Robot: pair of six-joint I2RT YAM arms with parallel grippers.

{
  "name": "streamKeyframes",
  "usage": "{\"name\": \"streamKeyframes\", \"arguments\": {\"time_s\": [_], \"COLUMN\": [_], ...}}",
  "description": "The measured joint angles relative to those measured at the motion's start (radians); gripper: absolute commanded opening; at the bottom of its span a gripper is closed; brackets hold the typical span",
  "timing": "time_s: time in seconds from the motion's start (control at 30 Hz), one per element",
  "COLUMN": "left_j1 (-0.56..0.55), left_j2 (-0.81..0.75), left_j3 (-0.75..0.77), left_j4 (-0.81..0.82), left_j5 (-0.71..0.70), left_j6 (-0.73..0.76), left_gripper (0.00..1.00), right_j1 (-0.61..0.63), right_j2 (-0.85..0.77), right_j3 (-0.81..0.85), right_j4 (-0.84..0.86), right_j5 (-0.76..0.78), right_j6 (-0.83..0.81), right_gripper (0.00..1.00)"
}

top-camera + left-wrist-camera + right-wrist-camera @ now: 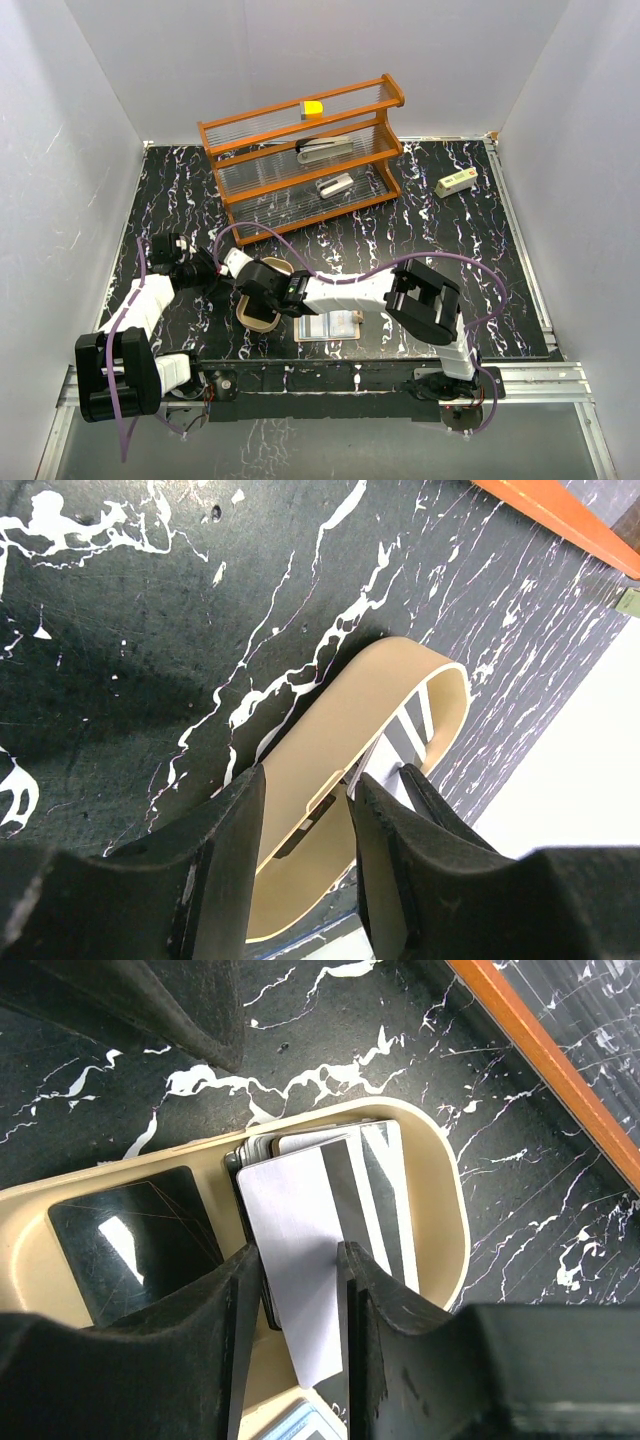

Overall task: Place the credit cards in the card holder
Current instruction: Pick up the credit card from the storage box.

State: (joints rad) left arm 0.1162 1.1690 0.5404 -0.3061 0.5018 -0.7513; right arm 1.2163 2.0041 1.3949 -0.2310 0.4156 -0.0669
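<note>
While the left gripper (305, 780) pinched one side wall of the shallow oval tan card holder (340, 710) on the black white-veined table (120, 630), the right gripper (300, 1252) stood above it, jaws parted around the long edges of a pale credit card (295, 1230). That card sat tilted over a stack of grey, white-striped credit cards (378, 1190) lying in one end of the holder; the other end held a flat glossy black object (130, 1250). The left wrist view gave only a striped sliver of the stack. Only the top view showed inside the orange clear-shelved rack (300, 125): a yellow block (313, 109) and grey metal stapler-like pieces (323, 150).
</note>
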Motion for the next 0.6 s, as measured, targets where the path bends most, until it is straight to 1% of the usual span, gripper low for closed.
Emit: {"name": "streamKeyframes", "arguments": {"time_s": [0.23, 0.43, 0.6], "left_j1": [0.000, 0.000, 0.000], "left_j2": [0.000, 0.000, 0.000], "left_j3": [0.000, 0.000, -0.002], "left_j4": [0.008, 0.010, 0.015], "left_j5": [0.000, 0.001, 0.005], "left_j6": [0.000, 0.000, 0.000], "left_gripper": [0.40, 0.40, 0.40], "right_j1": [0.000, 0.000, 0.000], "right_j2": [-0.001, 0.000, 0.000], "right_j3": [-0.004, -0.010, -0.010], "right_j4": [-0.010, -0.016, -0.027], "right_j5": [-0.027, -0.024, 0.007], "right_j6": [0.023, 0.047, 0.043], "right_gripper": [0.38, 0.51, 0.55]}}
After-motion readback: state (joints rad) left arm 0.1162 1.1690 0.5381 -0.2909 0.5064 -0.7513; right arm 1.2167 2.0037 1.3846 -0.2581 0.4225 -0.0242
